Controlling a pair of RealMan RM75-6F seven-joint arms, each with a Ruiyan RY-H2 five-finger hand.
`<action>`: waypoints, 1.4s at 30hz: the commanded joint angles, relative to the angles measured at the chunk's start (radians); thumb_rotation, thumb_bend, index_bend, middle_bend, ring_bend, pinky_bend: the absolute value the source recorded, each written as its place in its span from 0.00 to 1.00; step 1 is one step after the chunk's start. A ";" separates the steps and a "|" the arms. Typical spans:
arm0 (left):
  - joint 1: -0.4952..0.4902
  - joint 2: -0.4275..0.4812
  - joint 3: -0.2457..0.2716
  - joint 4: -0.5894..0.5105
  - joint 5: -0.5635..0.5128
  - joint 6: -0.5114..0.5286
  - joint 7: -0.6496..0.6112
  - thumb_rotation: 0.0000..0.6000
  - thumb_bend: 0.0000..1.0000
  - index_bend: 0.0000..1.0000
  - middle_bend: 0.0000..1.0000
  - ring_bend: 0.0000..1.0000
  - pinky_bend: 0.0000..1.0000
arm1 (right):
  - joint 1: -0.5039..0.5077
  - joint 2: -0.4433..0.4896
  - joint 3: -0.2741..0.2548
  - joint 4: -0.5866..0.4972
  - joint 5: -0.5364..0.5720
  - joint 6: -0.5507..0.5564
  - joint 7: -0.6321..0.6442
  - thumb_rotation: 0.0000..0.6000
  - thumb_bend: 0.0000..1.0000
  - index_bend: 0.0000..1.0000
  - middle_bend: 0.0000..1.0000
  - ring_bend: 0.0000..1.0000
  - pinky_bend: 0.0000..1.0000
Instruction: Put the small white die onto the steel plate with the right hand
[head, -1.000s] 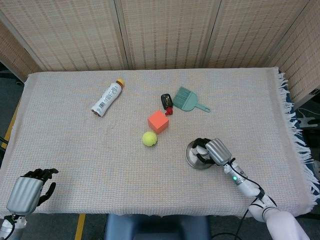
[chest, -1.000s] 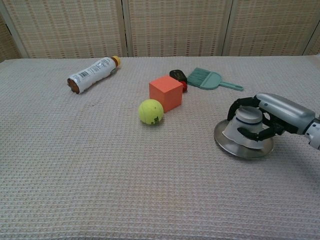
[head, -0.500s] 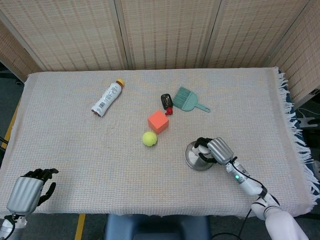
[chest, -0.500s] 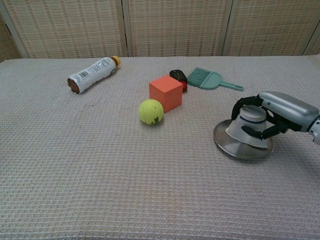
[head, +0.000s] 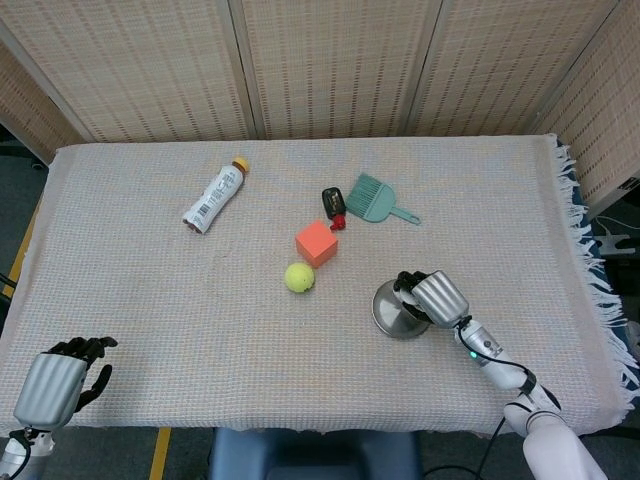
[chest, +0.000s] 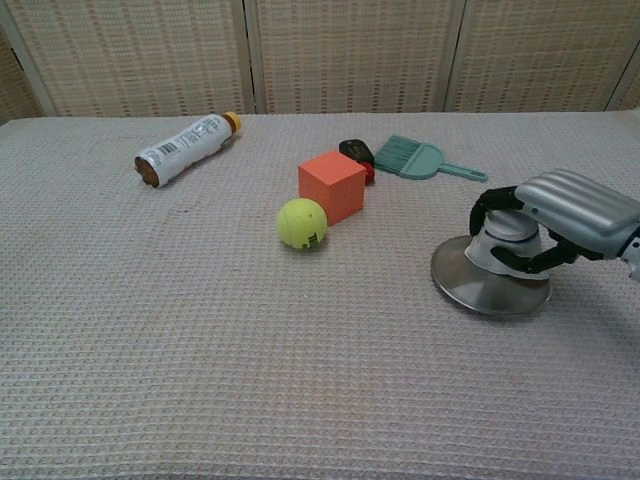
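Observation:
The round steel plate (head: 388, 310) (chest: 478, 288) lies right of centre, near the table's front. My right hand (head: 436, 297) (chest: 568, 208) hovers over the plate's right side with its dark fingers curled downward. They wrap a small whitish cup, held just above the plate's surface. The fingers hide most of it, and the head view barely shows it. My left hand (head: 52, 384) hovers at the table's near left corner, holding nothing, its fingers loosely apart.
A yellow-green tennis ball (head: 298, 277) and an orange cube (head: 316, 243) sit left of the plate. Behind them lie a small black and red object (head: 333, 205) and a teal hand brush (head: 377, 198). A white bottle (head: 215, 196) lies at the far left.
My right hand has drifted a little to the right over the plate, the whitish cup moving with it. The left hand has stayed still.

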 joint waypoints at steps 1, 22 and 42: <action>0.001 0.000 0.001 0.000 0.001 0.002 0.001 1.00 0.39 0.38 0.50 0.46 0.62 | -0.005 0.009 -0.001 -0.066 0.007 -0.015 0.148 1.00 0.40 0.69 0.58 0.53 0.82; 0.001 -0.001 0.000 0.000 0.001 0.003 0.004 1.00 0.39 0.38 0.50 0.46 0.62 | 0.002 0.129 0.008 -0.304 -0.004 0.046 0.247 1.00 0.40 0.68 0.58 0.53 0.82; 0.001 -0.003 0.001 -0.003 -0.004 -0.005 0.019 1.00 0.39 0.38 0.50 0.46 0.62 | -0.077 0.163 0.043 -0.149 0.055 0.032 0.068 1.00 0.20 0.56 0.54 0.40 0.72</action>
